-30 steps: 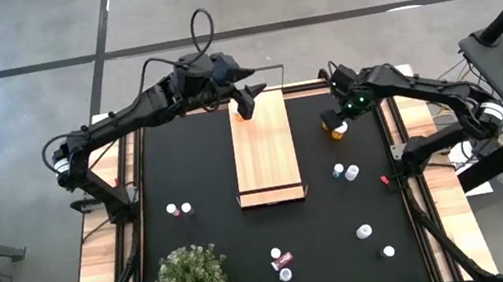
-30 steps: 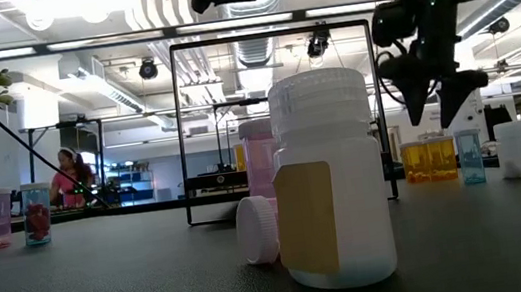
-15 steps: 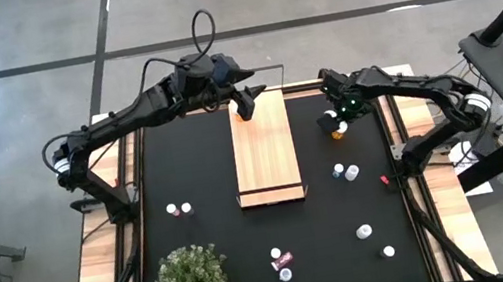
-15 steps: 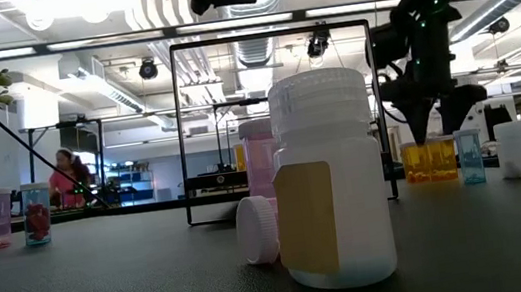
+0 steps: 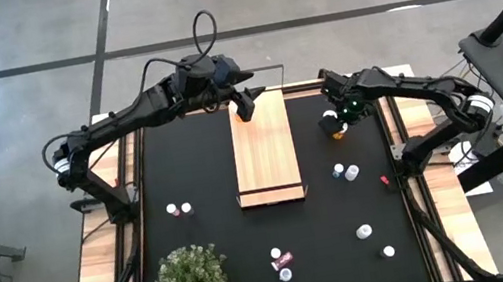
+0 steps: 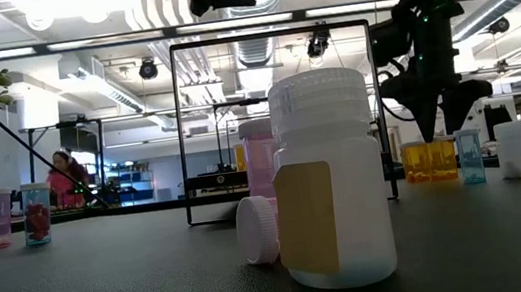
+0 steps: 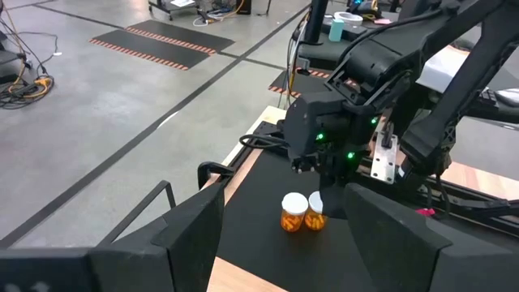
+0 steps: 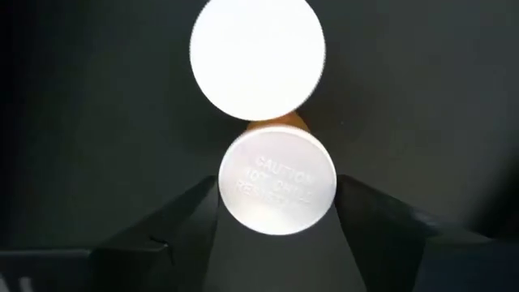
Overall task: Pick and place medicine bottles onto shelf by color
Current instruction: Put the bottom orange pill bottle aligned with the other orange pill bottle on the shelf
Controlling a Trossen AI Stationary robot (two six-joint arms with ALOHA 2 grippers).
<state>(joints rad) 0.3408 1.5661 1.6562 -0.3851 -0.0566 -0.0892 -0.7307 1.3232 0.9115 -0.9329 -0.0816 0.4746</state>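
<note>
Amber bottles (image 5: 336, 131), a touching pair on the bench at 3 o'clock of the shelf (image 5: 264, 149): right pincer (image 8: 276, 212) straddles one cap, fingers wide, for top-down grasp. Left pincer (image 5: 245, 107) waits open over shelf's 12 o'clock end.

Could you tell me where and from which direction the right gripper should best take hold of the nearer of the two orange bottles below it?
Probably straight down: the right gripper is open, fingers either side of the orange-bodied, white-capped medicine bottle. It stands upright, so grip its round sides just under the cap, keeping clear of the second orange bottle touching it.
</note>
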